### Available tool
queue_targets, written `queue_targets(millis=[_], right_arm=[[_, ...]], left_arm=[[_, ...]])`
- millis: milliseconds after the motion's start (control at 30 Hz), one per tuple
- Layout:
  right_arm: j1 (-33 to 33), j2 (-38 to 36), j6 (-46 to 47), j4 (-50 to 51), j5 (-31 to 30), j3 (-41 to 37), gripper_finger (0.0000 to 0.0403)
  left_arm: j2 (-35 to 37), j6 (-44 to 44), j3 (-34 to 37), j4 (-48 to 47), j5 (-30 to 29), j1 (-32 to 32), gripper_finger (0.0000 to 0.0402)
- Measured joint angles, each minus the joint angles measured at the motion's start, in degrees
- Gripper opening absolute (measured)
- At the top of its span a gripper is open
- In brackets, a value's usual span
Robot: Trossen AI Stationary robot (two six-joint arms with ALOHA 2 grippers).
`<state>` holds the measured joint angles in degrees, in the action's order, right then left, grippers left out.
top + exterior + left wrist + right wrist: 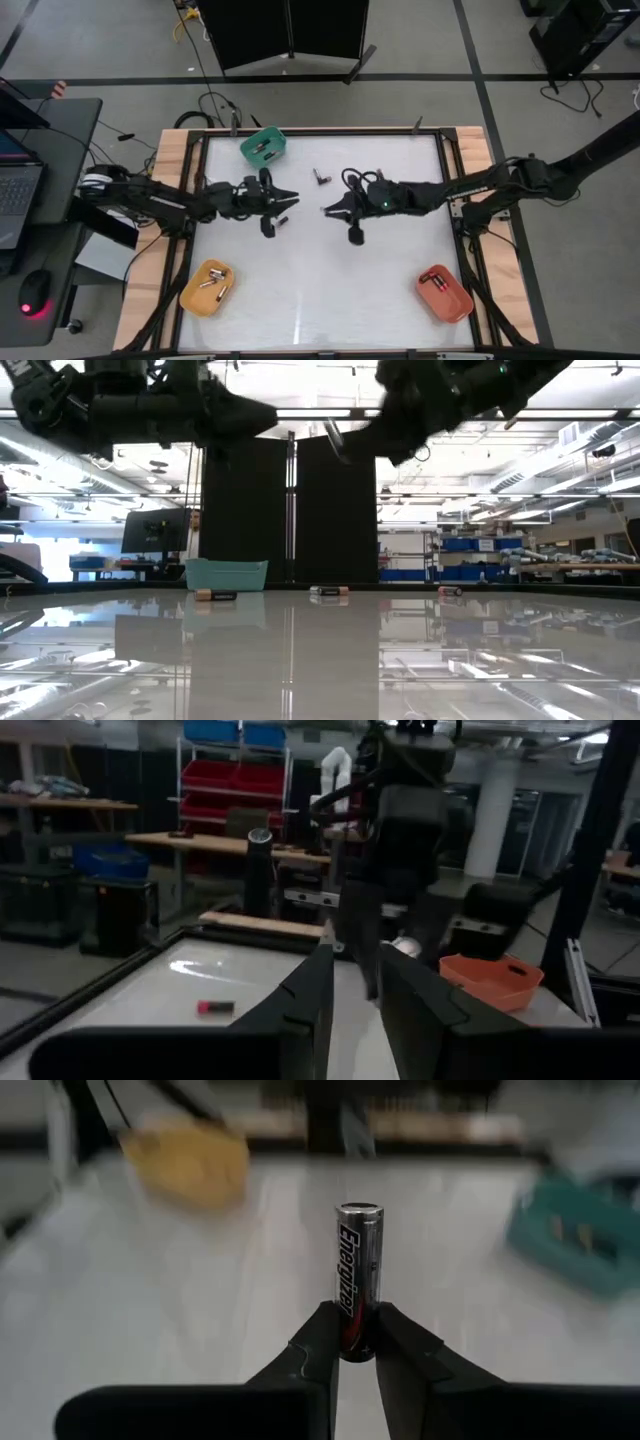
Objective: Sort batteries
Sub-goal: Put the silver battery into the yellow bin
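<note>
Overhead, hard to make out any detail of the cells lying in the green bin (263, 146) at far left, the yellow bin (208, 288) at near left and the orange-red bin (443, 292) at near right: only small dark and pale flecks. In the low view, both arms cut off by the top edge, fingertips lost in dark shapes. Background of the right wrist view too blurred for anything but colour patches.

Right gripper (352, 1332) raised above the middle of the table (330, 290), clenched on the lower end of the held battery (358, 1270), the pads pressing it from both sides. Left gripper (287, 200) just to its left, tip to tip but apart; fingers (312, 995) parted by a narrow gap, nothing between them, touching nothing.

Held battery upright, slim, black below and silvery above, white lettering running along its length, flat metal cap on top. Loose batteries (320, 177) flat on the table, far of the two grippers. From table height, four small cells in a row along the far side, the middle two lying together, the left one just in front of the green bin.
</note>
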<state>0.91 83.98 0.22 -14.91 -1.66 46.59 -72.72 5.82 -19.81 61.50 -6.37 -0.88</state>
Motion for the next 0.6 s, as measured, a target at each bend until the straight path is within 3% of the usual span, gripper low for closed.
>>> queue_targets(millis=[200,433,600], right_arm=[[4.30,2.19,-2.62,-9.93,-4.70,0.00,0.0055],[5.83,2.17,-3.43,-11.64,-8.20,0.00,0.0055],[5.83,2.17,-3.74,-12.03,-8.95,0.00,0.0055]], left_arm=[[-5.42,-2.86,-4.36,3.69,0.04,2.87,0.0132],[-10.95,-2.55,-8.27,3.43,3.58,3.74,0.0196],[-14.90,-2.55,-12.34,3.27,6.86,4.26,0.0217]])
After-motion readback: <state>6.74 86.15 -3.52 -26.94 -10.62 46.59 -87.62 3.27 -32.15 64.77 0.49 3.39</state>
